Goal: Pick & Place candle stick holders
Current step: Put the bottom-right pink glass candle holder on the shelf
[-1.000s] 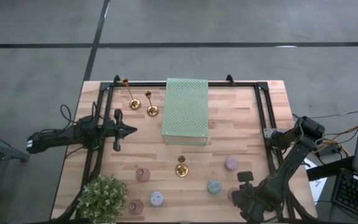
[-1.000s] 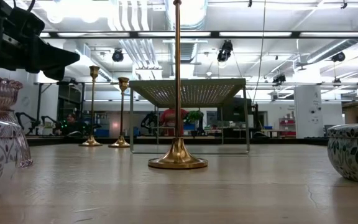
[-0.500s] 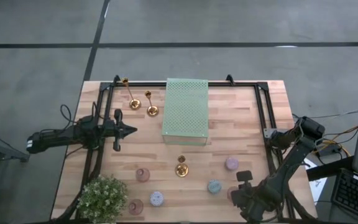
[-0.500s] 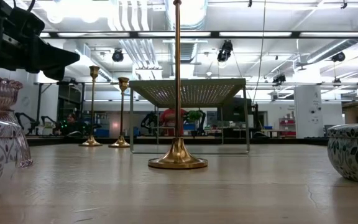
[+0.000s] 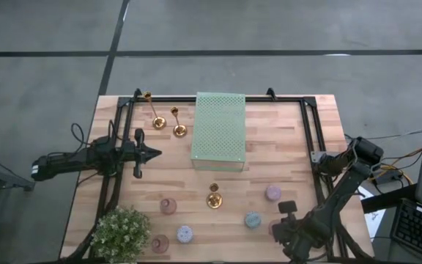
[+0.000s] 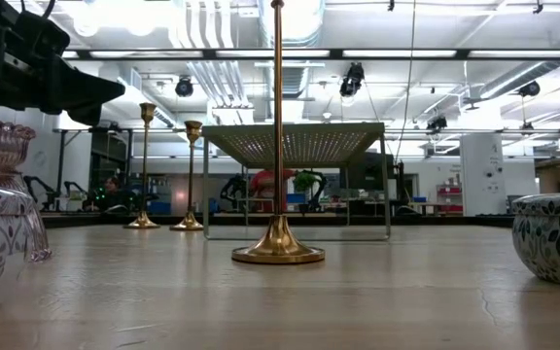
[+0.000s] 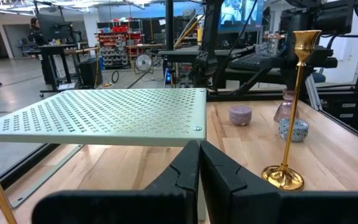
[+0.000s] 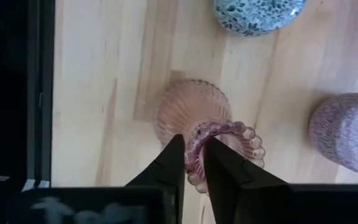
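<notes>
A pink holder [image 8: 219, 146] with a beaded rim stands near the bench's [image 5: 291, 132] front right corner, its rim pinched between the narrowed fingers of the right gripper [image 8: 193, 163], apparently a rim grip chosen because the squat glass body is too wide to span. The right wrist view alone shows this contact; from above, the arm hides the holder. Just beside it stand a blue-green mosaic holder [image 8: 258, 12] and a lilac one [image 8: 347, 132]. One gold candlestick [image 5: 214, 198] stands mid-bench in front of the green perforated pad [image 5: 220, 132], and two more [image 5: 157, 121] stand together beyond the pad's left edge. The low view reveals that the pad is raised on legs, which the overhead view cannot tell. Other squat holders [image 5: 168, 206] dot the front edge near a potted plant [image 5: 121, 233]. The left gripper [image 7: 199, 163] waits at the left side, fingers pressed together on nothing, pointing toward the pad.
</notes>
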